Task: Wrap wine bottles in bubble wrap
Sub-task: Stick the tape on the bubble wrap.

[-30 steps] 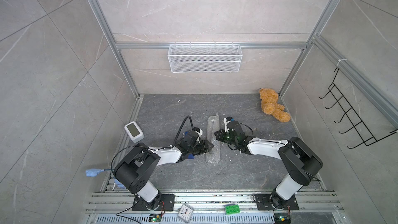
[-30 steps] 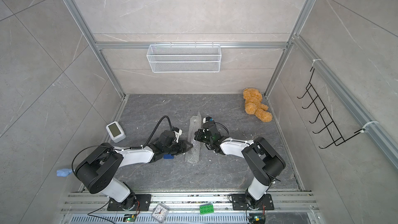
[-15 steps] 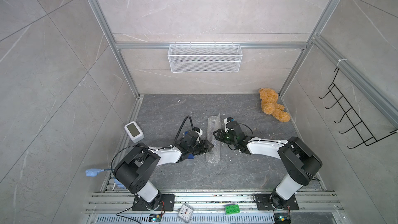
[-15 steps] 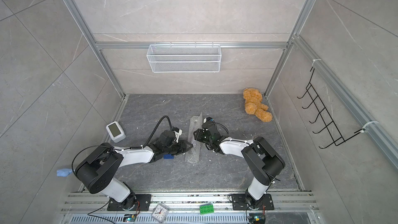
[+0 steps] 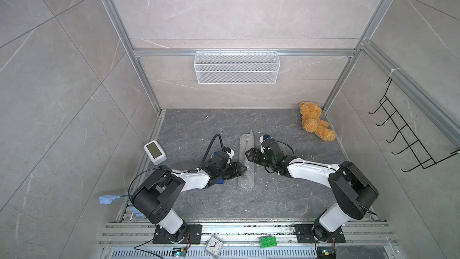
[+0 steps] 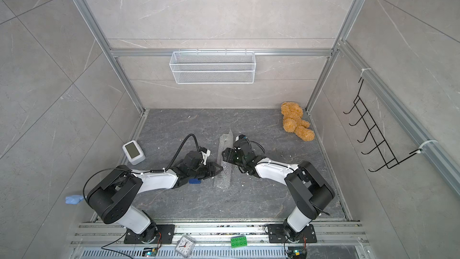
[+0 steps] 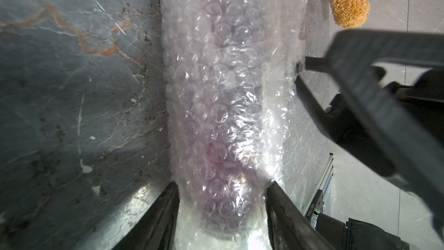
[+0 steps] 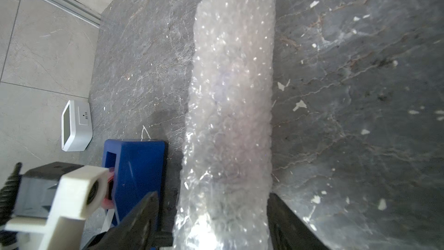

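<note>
The bubble wrap lies rolled into a long tube on the dark floor between my two arms. Through it the wine bottle shows only as a dim purple shape. My left gripper comes in from the left, with both fingers pressed against the sides of the wrapped bottle. My right gripper stands open at the far part of the tube. Its jaws straddle the wrap, and a gap shows at one finger.
A blue tape dispenser sits on the floor under my left wrist, right beside the tube. A white timer box stands at the left edge, a teddy bear in the far right corner. A wire basket hangs on the back wall.
My right gripper has gone from shut to open, letting go of the wrap, and shifted slightly along the tube. The left gripper and the wrapped bottle have stayed put.
</note>
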Motion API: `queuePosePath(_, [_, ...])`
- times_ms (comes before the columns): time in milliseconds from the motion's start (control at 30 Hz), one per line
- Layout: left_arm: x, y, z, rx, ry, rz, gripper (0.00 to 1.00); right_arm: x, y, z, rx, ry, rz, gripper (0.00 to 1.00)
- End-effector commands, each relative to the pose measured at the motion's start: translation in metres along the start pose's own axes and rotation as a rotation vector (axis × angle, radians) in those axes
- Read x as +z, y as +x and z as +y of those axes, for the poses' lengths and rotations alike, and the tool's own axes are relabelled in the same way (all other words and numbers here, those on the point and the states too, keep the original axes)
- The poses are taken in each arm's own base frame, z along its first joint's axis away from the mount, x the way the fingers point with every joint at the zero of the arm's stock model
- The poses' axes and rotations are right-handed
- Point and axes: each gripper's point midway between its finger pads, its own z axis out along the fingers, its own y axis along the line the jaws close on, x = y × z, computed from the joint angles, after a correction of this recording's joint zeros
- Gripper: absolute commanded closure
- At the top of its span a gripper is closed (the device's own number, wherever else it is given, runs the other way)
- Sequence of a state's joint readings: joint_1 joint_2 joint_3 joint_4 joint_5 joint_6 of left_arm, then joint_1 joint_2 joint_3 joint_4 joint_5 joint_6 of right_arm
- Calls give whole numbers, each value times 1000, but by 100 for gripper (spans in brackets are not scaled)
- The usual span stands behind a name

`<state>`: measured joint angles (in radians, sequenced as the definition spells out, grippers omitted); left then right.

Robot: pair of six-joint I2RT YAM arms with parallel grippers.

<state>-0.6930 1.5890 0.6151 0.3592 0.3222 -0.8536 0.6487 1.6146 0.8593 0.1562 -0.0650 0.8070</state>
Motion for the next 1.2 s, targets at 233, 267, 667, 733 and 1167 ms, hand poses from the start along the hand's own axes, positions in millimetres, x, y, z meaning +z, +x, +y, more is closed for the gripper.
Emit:
queuePosePath(233, [-2,37,48,-64,-154,111,42,-25,-18,22,-62,25,13,48])
queuePosePath(267, [-1,37,48,-64,-153,111,42,-22,-16,19,-51,35,20,56])
queuePosePath(667, [-1,38,47,-71,-148,112,43,20,6,8,-27,46,119,88])
queuePosePath(733, [-1,38,46,-71,-144,112,43,24,11,4,-14,46,130,90])
queuePosePath(1167, [6,37,44,-109,-120,98,43,-17,-16,26,-85,27,55,59])
